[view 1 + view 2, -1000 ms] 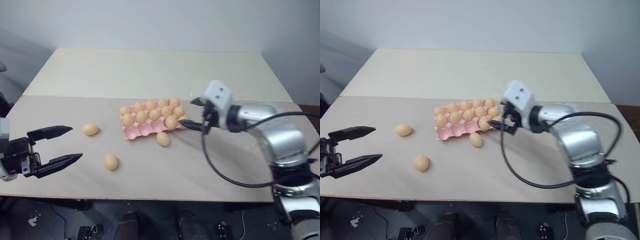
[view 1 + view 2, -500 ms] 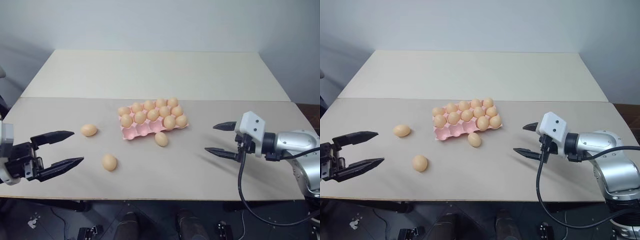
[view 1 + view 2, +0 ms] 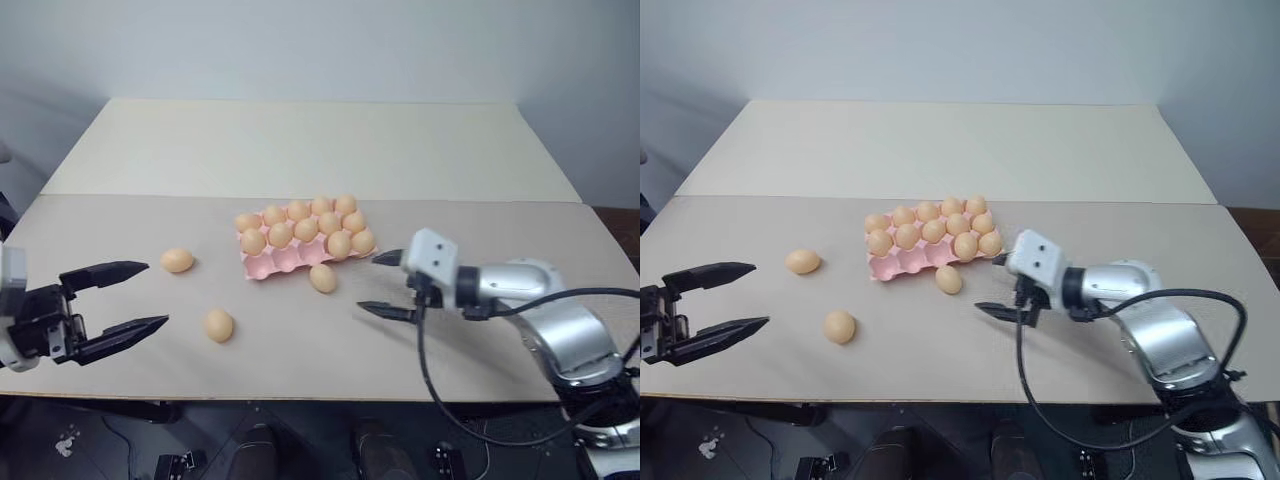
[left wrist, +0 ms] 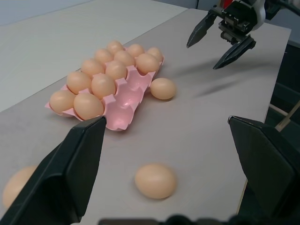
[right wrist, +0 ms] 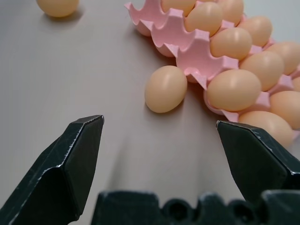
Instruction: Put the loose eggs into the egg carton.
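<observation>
The pink egg carton point(image 3: 275, 262) lies mid-table with several tan eggs in its cups; the near row's left cups are bare. Three loose eggs lie on the table: one point(image 3: 323, 278) just in front of the carton, one point(image 3: 177, 260) to its left, one point(image 3: 218, 324) nearer the front edge. My right gripper point(image 3: 368, 283) hangs open just right of the egg by the carton, nothing between its fingers; in the right wrist view that egg point(image 5: 165, 88) lies ahead of the spread fingers. My left gripper point(image 3: 157, 293) stands open at the far left, empty.
The table point(image 3: 300, 150) is two pale boards joined, its far half bare. A black cable point(image 3: 440, 385) loops under my right arm above the table's front edge. The floor below the front edge is dark and cluttered.
My right gripper left the carton's right end, swung out to the right, then came back left and lower beside the loose egg by the carton. The left gripper stayed put.
</observation>
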Robot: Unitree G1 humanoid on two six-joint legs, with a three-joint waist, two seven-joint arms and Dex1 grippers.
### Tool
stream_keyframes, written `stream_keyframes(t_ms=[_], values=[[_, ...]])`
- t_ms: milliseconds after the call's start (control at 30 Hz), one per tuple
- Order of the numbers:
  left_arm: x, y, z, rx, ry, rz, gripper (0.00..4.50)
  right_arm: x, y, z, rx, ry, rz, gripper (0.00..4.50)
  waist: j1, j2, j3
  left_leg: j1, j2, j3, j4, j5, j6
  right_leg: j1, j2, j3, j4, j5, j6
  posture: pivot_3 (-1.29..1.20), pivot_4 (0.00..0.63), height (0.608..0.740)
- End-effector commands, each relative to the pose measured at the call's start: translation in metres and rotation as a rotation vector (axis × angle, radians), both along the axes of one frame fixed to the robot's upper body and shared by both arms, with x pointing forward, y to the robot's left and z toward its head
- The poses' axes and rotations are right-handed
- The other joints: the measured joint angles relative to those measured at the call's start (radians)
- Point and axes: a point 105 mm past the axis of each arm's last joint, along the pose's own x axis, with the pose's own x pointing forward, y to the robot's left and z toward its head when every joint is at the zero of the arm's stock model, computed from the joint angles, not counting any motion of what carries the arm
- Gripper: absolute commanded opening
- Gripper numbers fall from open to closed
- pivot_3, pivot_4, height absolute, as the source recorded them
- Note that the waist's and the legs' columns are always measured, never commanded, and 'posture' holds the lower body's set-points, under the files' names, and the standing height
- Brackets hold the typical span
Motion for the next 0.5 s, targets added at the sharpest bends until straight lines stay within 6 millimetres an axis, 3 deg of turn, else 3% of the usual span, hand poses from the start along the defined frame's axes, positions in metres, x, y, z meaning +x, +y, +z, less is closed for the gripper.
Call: stream_keyframes(t_ms=[33, 233, 500], values=[[-0.003, -0.001, 0.01, 0.015, -0.037, -0.002, 4.5, 0.003, 0.019, 0.0, -0.022, -0.005, -0.015, 4.47, -0.001, 0.0, 0.0, 0.0, 0.0, 0.0, 0.0, 0.0, 0.0, 0.0, 0.0, 0.0, 0.0, 0.0, 0.0, 0.0, 0.15, 0.74], [-0.003, 0.0, 0.01, 0.016, -0.039, 0.004, 4.5, 0.011, 0.051, -0.018, -0.043, 0.064, -0.036, 4.47, -0.003, 0.0, 0.0, 0.0, 0.0, -0.001, 0.0, 0.0, 0.0, 0.0, 0.0, 0.0, 0.0, 0.0, 0.0, 0.0, 0.15, 0.74], [-0.004, 0.001, 0.012, 0.021, -0.049, 0.005, 4.5, 0.031, 0.066, -0.024, -0.049, 0.044, -0.123, 4.47, -0.008, 0.0, 0.0, 0.0, 0.0, -0.001, 0.0, 0.0, 0.0, -0.001, 0.0, -0.001, 0.001, 0.0, 0.0, 0.0, 0.15, 0.74]])
